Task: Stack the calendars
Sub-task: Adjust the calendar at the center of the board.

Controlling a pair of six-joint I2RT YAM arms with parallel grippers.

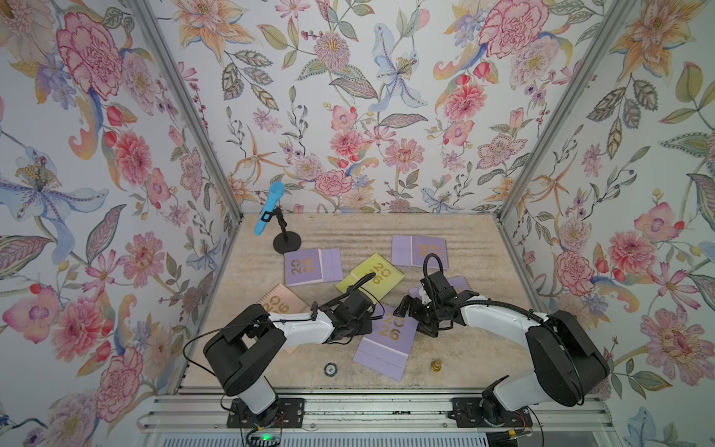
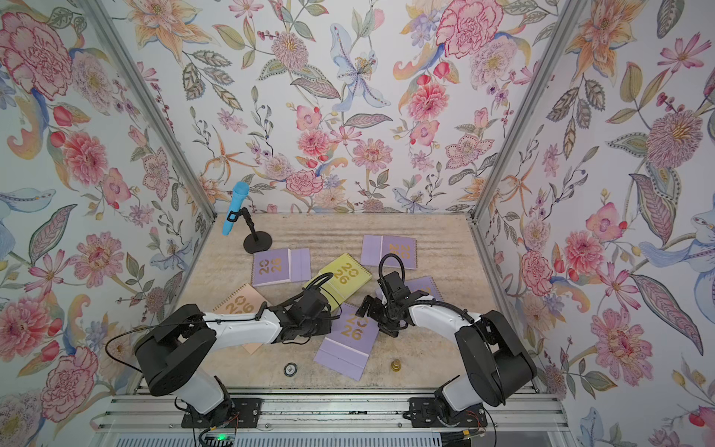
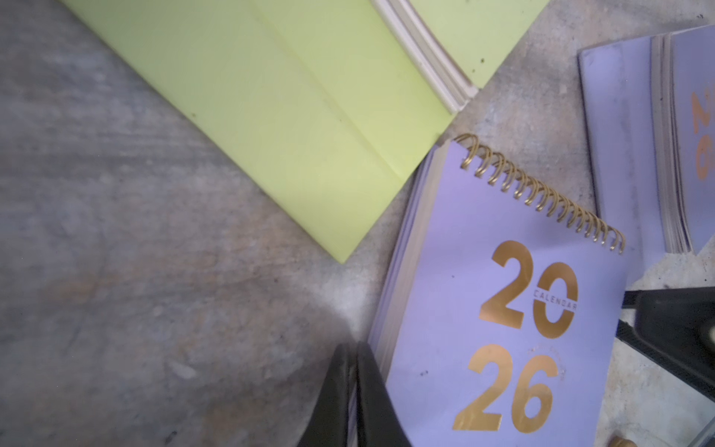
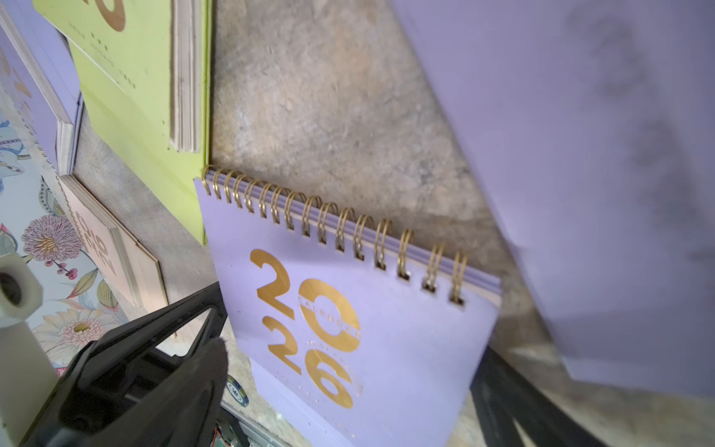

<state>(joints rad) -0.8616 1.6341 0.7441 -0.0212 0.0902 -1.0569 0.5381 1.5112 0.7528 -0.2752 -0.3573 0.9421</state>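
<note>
The left gripper (image 2: 327, 323) and right gripper (image 2: 373, 319) flank the nearest lilac calendar (image 2: 348, 342) — yellow-green calendar (image 2: 344, 280) just behind.

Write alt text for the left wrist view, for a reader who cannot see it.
A lilac calendar with gold 2026 lettering lies on a mottled table, the left gripper closed at its edge. A yellow-green calendar and a second lilac calendar lie close by.

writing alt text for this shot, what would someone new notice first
The loud floral wallpaper on all three walls dominates. On the table, gold-lettered 2026 calendars lie scattered, a yellow-green calendar standing out mid-table among lilac ones, with a blue microphone on a stand at the back left corner. Near the front, both arms meet over a lilac calendar, left jaws pinched on its edge, right jaws wide open.
</note>
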